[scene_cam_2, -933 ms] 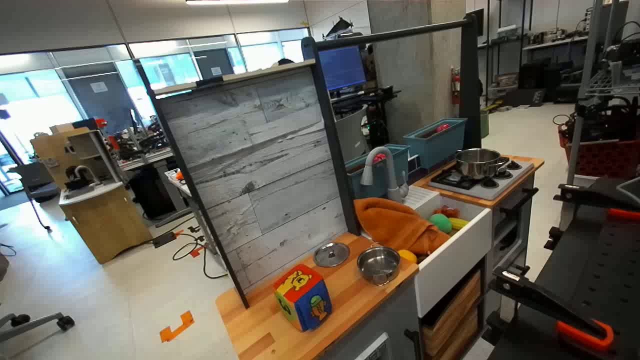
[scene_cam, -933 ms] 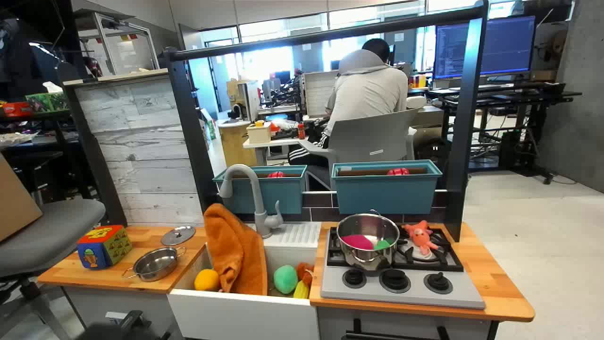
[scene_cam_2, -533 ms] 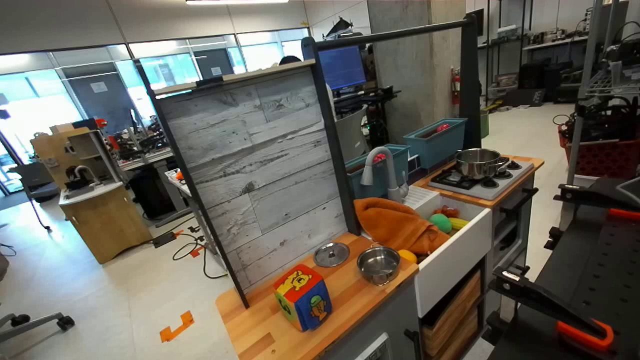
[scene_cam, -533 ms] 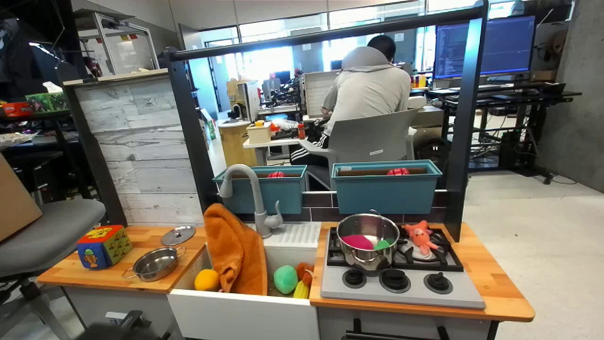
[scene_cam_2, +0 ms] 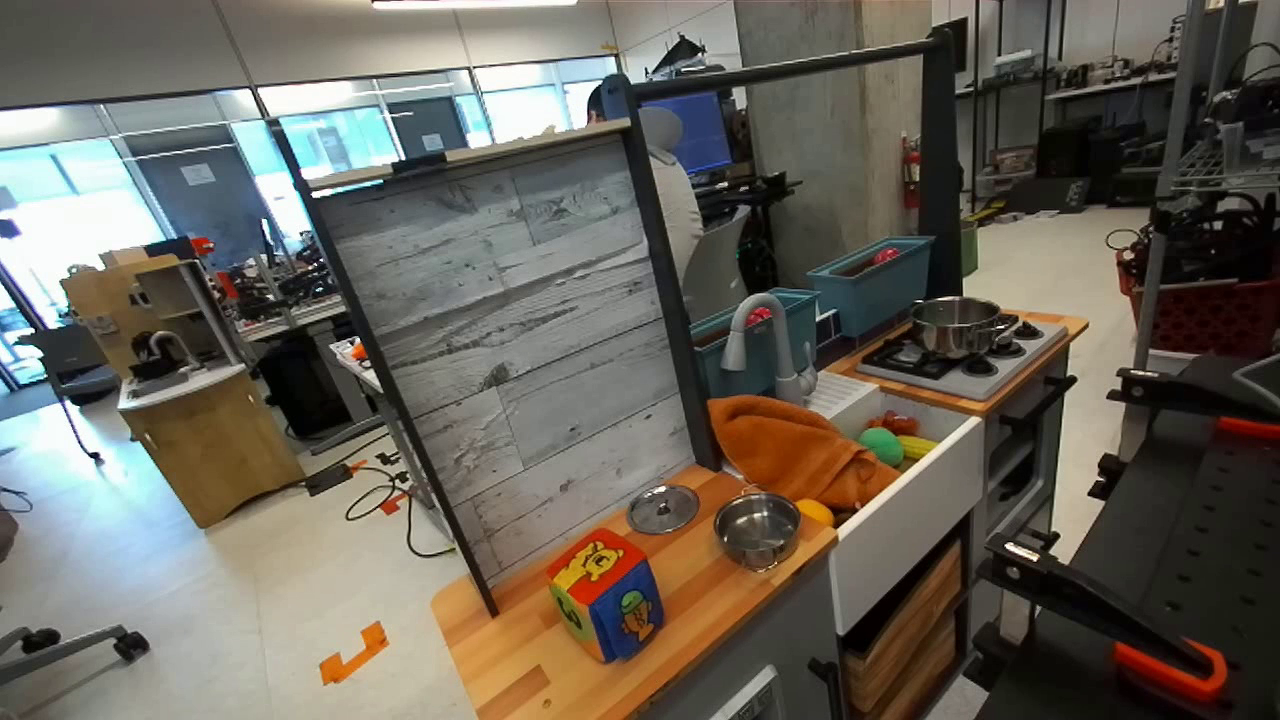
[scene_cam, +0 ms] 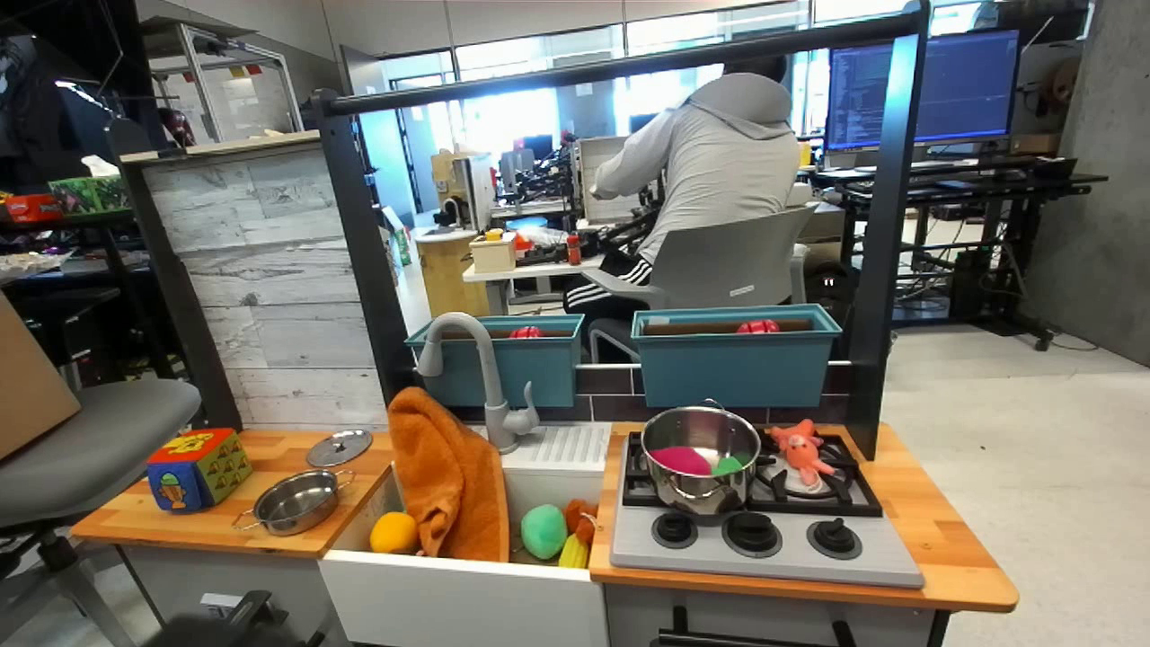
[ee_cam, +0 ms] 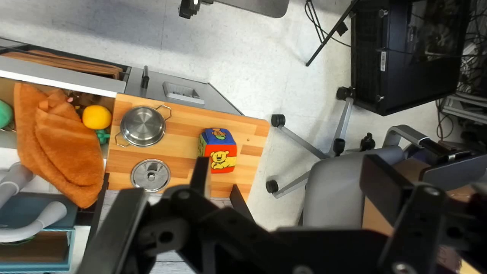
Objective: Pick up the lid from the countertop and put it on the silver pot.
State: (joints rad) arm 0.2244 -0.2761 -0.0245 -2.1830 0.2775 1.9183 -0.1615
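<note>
The lid (ee_cam: 150,175) is a round grey-silver disc with a small knob, lying flat on the wooden countertop (ee_cam: 182,166). It also shows in both exterior views (scene_cam: 340,448) (scene_cam_2: 663,509). The silver pot (ee_cam: 143,126) stands upright and open beside it, near the sink. It shows in both exterior views (scene_cam: 296,504) (scene_cam_2: 757,530), with no lid on it. My gripper (ee_cam: 288,167) is open in the wrist view, with wide-apart fingers (ee_cam: 200,177) and nothing between them. It is high above the scene, apart from lid and pot. The gripper is not seen in the exterior views.
A soft picture cube (ee_cam: 218,150) stands on the same countertop. The sink holds an orange towel (scene_cam: 449,485) and toy food. A grey faucet (scene_cam: 485,377) rises behind it. A larger pot (scene_cam: 701,458) stands on the stove. A wood-look panel (scene_cam_2: 510,340) stands behind the countertop.
The lid, silver pot and cube have not moved. Only the seated person in the background has shifted to the right and raised an arm.
</note>
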